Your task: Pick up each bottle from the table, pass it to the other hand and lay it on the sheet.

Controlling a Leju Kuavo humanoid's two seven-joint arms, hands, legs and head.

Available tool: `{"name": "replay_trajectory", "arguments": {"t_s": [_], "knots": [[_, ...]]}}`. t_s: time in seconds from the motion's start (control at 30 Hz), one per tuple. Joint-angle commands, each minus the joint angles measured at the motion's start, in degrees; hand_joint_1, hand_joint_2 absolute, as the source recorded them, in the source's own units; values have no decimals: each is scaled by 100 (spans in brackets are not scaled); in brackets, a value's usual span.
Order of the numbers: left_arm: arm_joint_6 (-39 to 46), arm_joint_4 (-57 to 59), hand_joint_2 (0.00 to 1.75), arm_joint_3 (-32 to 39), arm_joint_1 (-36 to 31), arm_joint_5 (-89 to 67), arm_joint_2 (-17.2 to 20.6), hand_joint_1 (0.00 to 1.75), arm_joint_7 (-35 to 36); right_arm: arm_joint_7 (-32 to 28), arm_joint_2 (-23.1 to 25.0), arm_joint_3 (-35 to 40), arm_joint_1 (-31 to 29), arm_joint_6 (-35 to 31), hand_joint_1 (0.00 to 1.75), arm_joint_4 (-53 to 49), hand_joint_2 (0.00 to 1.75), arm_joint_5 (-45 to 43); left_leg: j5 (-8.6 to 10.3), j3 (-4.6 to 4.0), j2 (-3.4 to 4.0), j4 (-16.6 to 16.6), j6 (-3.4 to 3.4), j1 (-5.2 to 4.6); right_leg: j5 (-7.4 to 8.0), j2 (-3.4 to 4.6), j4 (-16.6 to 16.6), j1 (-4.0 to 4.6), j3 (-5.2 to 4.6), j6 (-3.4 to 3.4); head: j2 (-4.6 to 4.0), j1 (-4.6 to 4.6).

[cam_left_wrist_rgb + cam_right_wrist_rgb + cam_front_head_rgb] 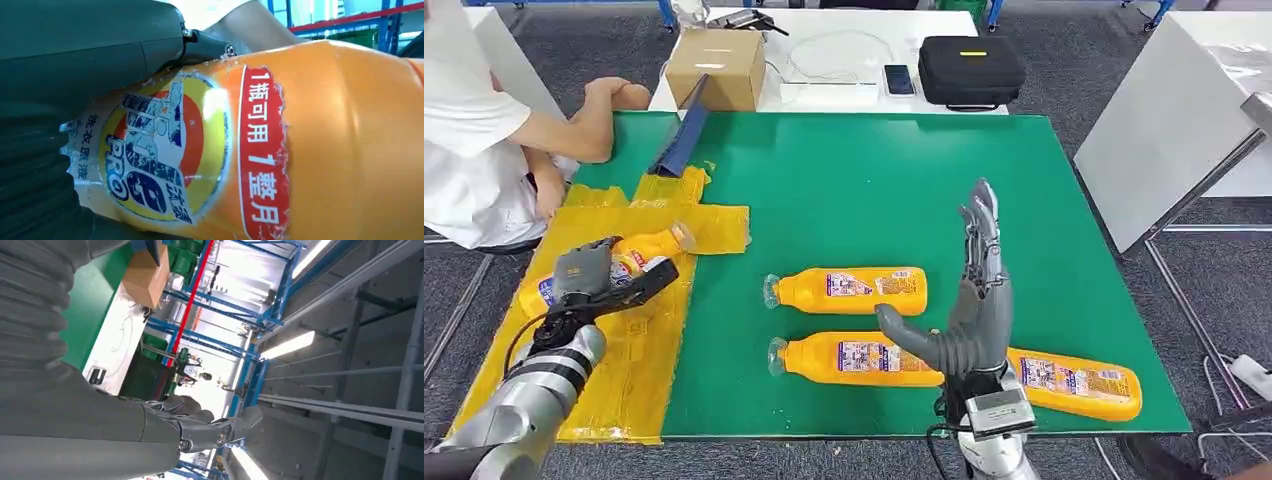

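Bottles of orange liquid mark the scene: furthest left, the left hand opens around one bottle on the yellow sheet. Three more bottles lie on the green table: upper, lower, and rightmost. Between them, the right hand stands upright, fingers spread, holding nothing.

Left hand opens around an orange bottle on the yellow sheet; beside the sheet, right hand upright with fingers spread above three lying bottles.
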Motion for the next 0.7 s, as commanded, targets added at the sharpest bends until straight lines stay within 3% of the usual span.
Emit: {"name": "replay_trajectory", "arguments": {"t_s": [0.03,0.2,0.3,0.7], "knots": [[-134,435,175,415,29,299,-102,0,-242,35,-113,-54,-172,40,0,297,175,43,-5,19,-1,-3,-14,5,0,11,-3,3,15,-7,0,2],[-161,440,175,424,13,318,-113,0,-248,36,-115,-54,-173,41,0,307,175,45,-10,28,-5,-3,-17,10,-6,12,-3,6,25,-9,0,2],[-416,371,175,532,38,701,-175,0,-687,86,-122,-68,-224,64,0,422,175,66,-6,22,-4,-4,-13,8,-3,9,-3,5,21,-6,0,2],[-765,119,175,418,201,1378,-283,0,-1213,206,-122,-201,-377,216,0,775,175,107,-3,34,-20,-6,-13,6,-4,0,-5,3,33,-7,0,2]]}}
